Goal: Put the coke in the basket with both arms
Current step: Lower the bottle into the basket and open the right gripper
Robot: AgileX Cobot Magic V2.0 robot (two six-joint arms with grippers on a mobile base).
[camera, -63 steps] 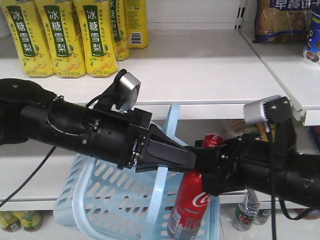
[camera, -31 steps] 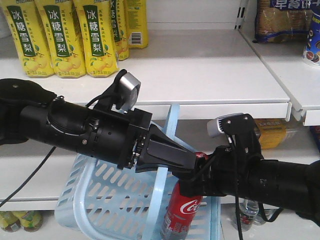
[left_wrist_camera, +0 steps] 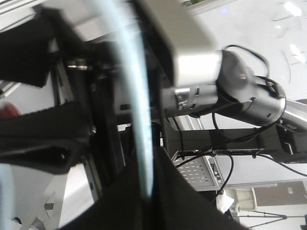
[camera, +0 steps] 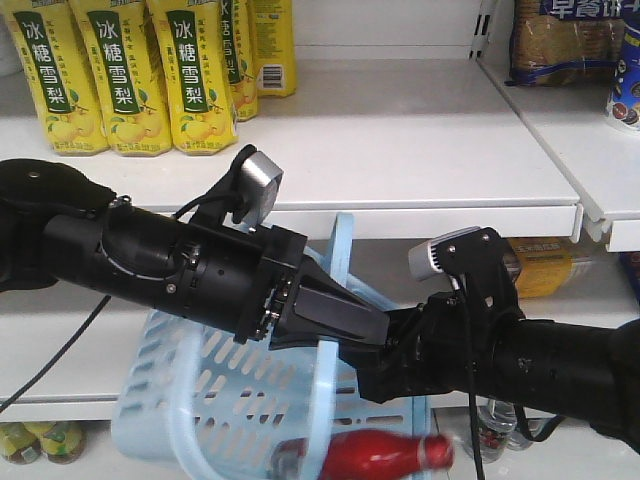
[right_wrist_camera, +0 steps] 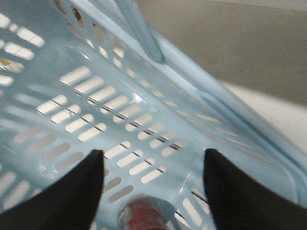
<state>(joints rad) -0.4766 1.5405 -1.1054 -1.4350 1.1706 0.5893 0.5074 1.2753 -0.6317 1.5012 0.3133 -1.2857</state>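
Note:
The light blue basket (camera: 200,400) hangs by its hoop handle (camera: 340,250), and my left gripper (camera: 380,325) is shut on that handle. In the left wrist view the handle (left_wrist_camera: 139,120) runs down between the closed jaws of the left gripper (left_wrist_camera: 148,191). The coke (camera: 375,455) is blurred and lies on its side low in the basket, cap to the right. My right gripper (right_wrist_camera: 153,153) is open over the basket's slotted wall (right_wrist_camera: 96,105). The coke (right_wrist_camera: 144,215) is below and between its fingers, apart from them.
Yellow tea bottles (camera: 120,80) stand on the white upper shelf (camera: 420,215). A snack bag (camera: 560,40) sits on the shelf at top right, a yellow packet (camera: 545,265) on the middle shelf, and water bottles (camera: 490,425) low on the right.
The right gripper moved left and lower with the upright coke, then opened. The coke left its fingers and now lies sideways at the bottom of the basket. The left arm barely moved.

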